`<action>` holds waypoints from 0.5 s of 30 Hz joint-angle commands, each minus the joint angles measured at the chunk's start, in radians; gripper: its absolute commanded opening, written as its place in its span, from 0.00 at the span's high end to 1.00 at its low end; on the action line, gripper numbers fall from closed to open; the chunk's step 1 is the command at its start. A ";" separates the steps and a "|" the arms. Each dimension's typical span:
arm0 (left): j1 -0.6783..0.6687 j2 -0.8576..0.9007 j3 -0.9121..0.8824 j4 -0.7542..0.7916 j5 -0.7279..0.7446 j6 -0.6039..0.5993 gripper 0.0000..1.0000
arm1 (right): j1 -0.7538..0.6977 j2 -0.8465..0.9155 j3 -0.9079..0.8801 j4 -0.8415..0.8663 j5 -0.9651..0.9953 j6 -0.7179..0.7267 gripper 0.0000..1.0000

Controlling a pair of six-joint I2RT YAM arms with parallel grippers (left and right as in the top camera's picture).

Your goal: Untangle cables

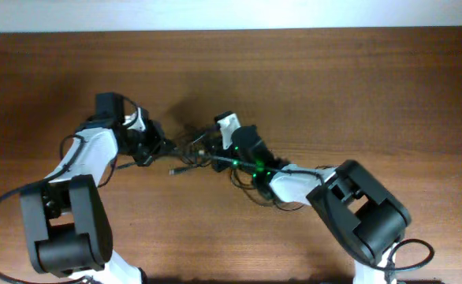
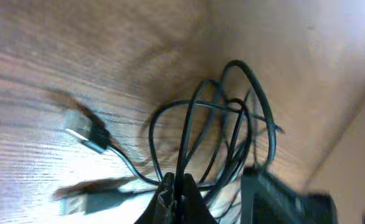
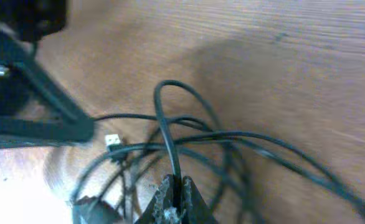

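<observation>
Left wrist view: left gripper (image 2: 177, 190) pinched shut on a strand of the thin black cables (image 2: 235, 107), right gripper (image 3: 174, 194) likewise clamped on a loop, all bunched between both, a silver plug (image 2: 83, 132) lying beyond on the brown wooden table (image 1: 357, 87).
</observation>
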 commanded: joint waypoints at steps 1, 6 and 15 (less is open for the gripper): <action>0.062 -0.010 -0.009 -0.002 0.178 0.166 1.00 | -0.080 -0.010 0.008 -0.048 -0.119 0.093 0.96; 0.078 -0.010 -0.009 0.011 0.118 0.266 1.00 | -0.167 -0.010 0.008 -0.193 -0.122 0.109 0.96; 0.078 -0.010 -0.009 -0.074 -0.486 -0.119 1.00 | -0.233 -0.144 0.008 -0.412 -0.187 0.141 0.96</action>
